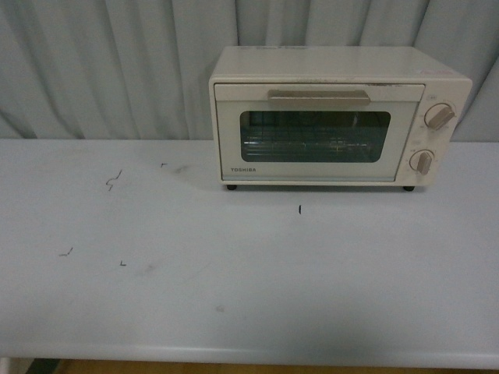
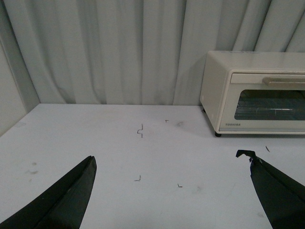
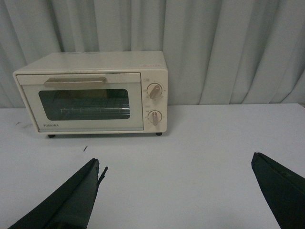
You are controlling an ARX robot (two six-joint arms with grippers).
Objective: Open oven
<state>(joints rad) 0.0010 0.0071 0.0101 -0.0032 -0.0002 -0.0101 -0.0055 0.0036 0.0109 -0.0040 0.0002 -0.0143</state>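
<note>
Grey curtains (image 1: 117,70) hang behind the white table (image 1: 234,296), and the oven (image 1: 335,117) sits at the back of it, a bit to my right. Its door (image 1: 316,136) is shut and the handle (image 1: 318,97) is untouched. So I have done nothing yet: my left claw (image 2: 167,157) and right claw (image 3: 175,160) are both spread wide, hold nothing, and sit well back from it.

A pale blue-grey table (image 1: 257,304) is carrying the cream-white oven (image 1: 327,117), which is sitting on small dark feet (image 1: 231,187) toward the far right side, while a few small black marks (image 1: 114,181) are showing on its bare surface.
</note>
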